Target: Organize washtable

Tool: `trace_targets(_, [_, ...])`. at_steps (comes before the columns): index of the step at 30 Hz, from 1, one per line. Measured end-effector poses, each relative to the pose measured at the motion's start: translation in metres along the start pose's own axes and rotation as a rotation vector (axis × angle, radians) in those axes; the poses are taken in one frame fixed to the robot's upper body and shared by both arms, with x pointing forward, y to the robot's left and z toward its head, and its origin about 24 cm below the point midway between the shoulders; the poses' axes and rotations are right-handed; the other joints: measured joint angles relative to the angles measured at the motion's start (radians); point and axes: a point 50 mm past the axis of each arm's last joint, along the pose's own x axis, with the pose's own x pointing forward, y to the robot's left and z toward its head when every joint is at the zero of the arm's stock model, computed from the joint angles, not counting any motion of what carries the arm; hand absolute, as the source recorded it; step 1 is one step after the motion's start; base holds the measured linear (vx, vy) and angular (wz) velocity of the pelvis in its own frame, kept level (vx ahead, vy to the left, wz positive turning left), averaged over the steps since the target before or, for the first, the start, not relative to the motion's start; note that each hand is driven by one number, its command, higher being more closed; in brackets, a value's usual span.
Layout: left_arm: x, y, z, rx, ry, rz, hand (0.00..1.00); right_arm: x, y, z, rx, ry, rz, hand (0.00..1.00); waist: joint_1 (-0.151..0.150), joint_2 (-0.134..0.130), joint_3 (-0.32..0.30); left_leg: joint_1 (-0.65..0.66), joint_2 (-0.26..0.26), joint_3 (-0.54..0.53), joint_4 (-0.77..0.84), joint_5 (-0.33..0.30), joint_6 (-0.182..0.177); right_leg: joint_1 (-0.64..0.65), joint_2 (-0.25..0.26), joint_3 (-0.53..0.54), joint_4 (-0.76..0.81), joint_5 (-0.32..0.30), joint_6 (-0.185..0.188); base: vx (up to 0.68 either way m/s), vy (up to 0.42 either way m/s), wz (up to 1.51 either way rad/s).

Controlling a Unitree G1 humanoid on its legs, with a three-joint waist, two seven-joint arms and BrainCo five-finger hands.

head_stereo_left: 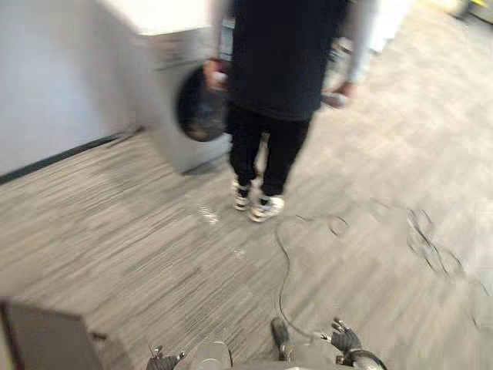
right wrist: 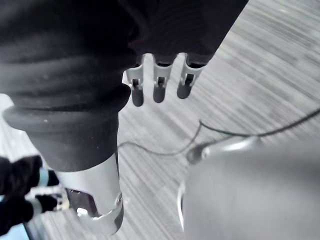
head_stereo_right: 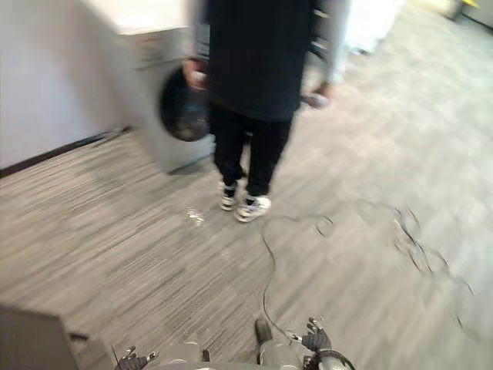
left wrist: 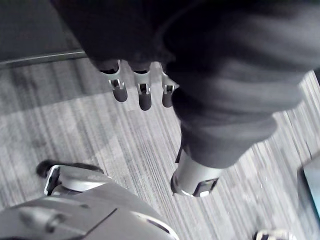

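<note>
Best begun by closing the distance: cross the floor (head_stereo_left: 115,247) toward the white counter (head_stereo_left: 166,14) above the washing machine (head_stereo_left: 163,127), steering wide of the person (head_stereo_left: 281,69) standing right before the machine's door (head_stereo_left: 200,108); raise no arm until near enough to see the work. Left robot hand (left wrist: 144,97) hanging low, fingers straight and slack, gripping nothing; right robot hand (right wrist: 159,87) equally loose and empty. Judged an approach step, with no tidying yet done. Counter far ahead at the upper left, well apart from both hands; pale, flat-topped, blurred; impossible to tell what lies on it. Something small in each of the person's hands, too blurred to name.
</note>
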Motion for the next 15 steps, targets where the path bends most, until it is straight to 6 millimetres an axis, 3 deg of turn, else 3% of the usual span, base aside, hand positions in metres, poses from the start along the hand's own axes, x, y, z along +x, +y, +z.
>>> trace_targets(1, [0.0, -0.001, -0.003, 0.008, 0.012, -0.007, 0.0, -0.001, -0.002, -0.003, 0.005, 0.008, -0.002, 0.0, -0.012, 0.01, -0.004, 0.047, 0.001, 0.065, -0.045, 0.007, 0.013, 0.039, -0.034, -0.134, 0.089, -0.056, -0.009, -0.01, 0.122, -1.41])
trace_targets(2, [0.0, -0.002, -0.003, 0.01, 0.014, -0.011, 0.0, -0.001, -0.003, -0.007, 0.005, 0.025, -0.005, 0.0, -0.012, 0.013, -0.006, 0.081, 0.001, 0.13, -0.087, 0.012, 0.021, 0.08, -0.041, -0.19, 0.138, -0.097, 0.002, -0.02, 0.135, -1.55])
trace_targets(4, [0.0, -0.001, -0.003, 0.013, 0.015, -0.01, 0.0, -0.002, -0.002, -0.011, 0.018, 0.043, -0.008, 0.0, -0.015, 0.007, -0.012, 0.093, 0.0, 0.214, -0.114, 0.013, 0.023, 0.13, -0.039, -0.233, 0.124, -0.122, 0.026, -0.02, 0.033, -1.48])
trace_targets(6, [0.001, 0.001, -0.003, 0.018, 0.02, -0.006, 0.0, -0.002, -0.001, -0.014, 0.033, 0.062, -0.009, 0.0, -0.013, -0.015, -0.026, 0.093, -0.02, 0.286, -0.129, 0.015, 0.021, 0.153, -0.024, -0.254, -0.016, -0.127, 0.04, 0.0, -0.064, -1.64])
trace_targets(9, [-0.001, -0.005, -0.01, 0.023, 0.044, -0.019, 0.0, -0.001, -0.008, -0.013, 0.059, 0.057, -0.035, 0.0, -0.029, 0.022, -0.025, 0.094, 0.001, 0.321, -0.074, 0.02, 0.013, 0.206, 0.033, -0.152, -0.18, -0.069, 0.058, 0.04, -0.095, -1.43])
trace_targets(10, [-0.002, -0.005, -0.01, 0.032, 0.043, -0.02, 0.0, -0.001, -0.009, -0.012, 0.059, 0.058, -0.036, 0.0, -0.032, 0.027, -0.025, 0.072, 0.022, 0.295, 0.035, 0.029, 0.005, 0.218, 0.041, -0.098, -0.204, -0.055, 0.06, 0.06, -0.039, -1.38])
trace_targets(11, [-0.002, -0.005, -0.01, 0.038, 0.038, -0.02, 0.0, -0.001, -0.008, -0.013, 0.059, 0.062, -0.035, 0.0, -0.029, 0.021, -0.023, 0.001, 0.041, 0.198, 0.198, 0.05, 0.014, 0.222, 0.041, -0.04, -0.213, -0.046, 0.058, 0.05, -0.013, -1.27])
trace_targets(12, [-0.002, -0.005, -0.01, 0.038, 0.037, -0.02, 0.0, -0.001, -0.006, -0.014, 0.061, 0.066, -0.031, 0.0, -0.022, 0.015, -0.019, -0.042, 0.032, 0.106, 0.25, 0.036, 0.01, 0.218, 0.037, -0.01, -0.211, -0.043, 0.059, 0.04, 0.05, -1.48])
trace_targets(13, [-0.001, -0.006, -0.006, 0.035, 0.02, -0.02, 0.0, -0.001, -0.007, -0.015, 0.059, 0.079, -0.033, 0.0, -0.007, 0.016, -0.017, -0.082, -0.006, -0.071, 0.259, 0.013, -0.005, 0.215, 0.035, 0.058, -0.211, -0.032, 0.068, 0.02, 0.092, -1.29])
trace_targets(15, [-0.001, -0.006, -0.007, 0.04, 0.02, -0.019, 0.0, 0.0, -0.007, -0.017, 0.066, 0.089, -0.034, 0.0, -0.007, 0.014, -0.017, -0.092, 0.006, -0.253, 0.153, 0.014, -0.042, 0.214, 0.036, 0.153, -0.213, -0.017, 0.092, 0.03, 0.203, -1.45])
